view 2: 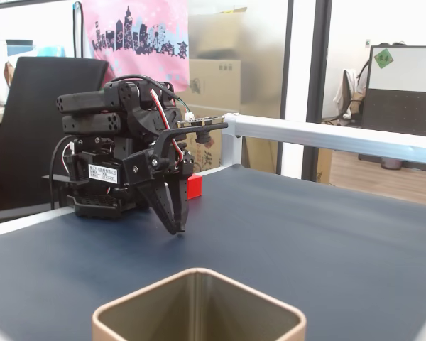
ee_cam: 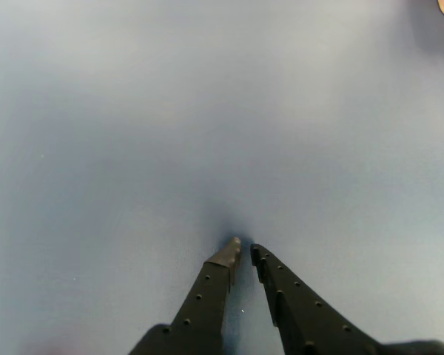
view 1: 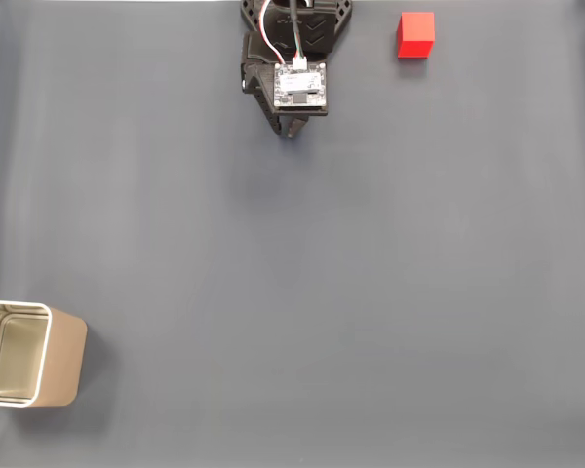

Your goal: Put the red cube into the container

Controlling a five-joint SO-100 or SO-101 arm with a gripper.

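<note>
The gripper (view 1: pixel 291 132) hangs folded near the arm's base, fingers nearly together on nothing. The red cube (view 1: pixel 415 35) sits well apart from it and far across the mat from the container (view 1: pixel 24 353). It looks light and rigid (matte faces, so probably not slippery), best pinched across two opposite flat sides.

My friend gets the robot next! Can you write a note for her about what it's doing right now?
Gripper: jaws nearly closed, holding nothing, tips low over the bare dark mat.
Red cube: on the mat at the top edge of the top-down fixed view, to the right of the arm, untouched.
Container: upright and open at the bottom left of that view, far from the cube.
Done: nothing yet.
Left: reach the cube, grab it, carry it over and drop it in the container.
</note>
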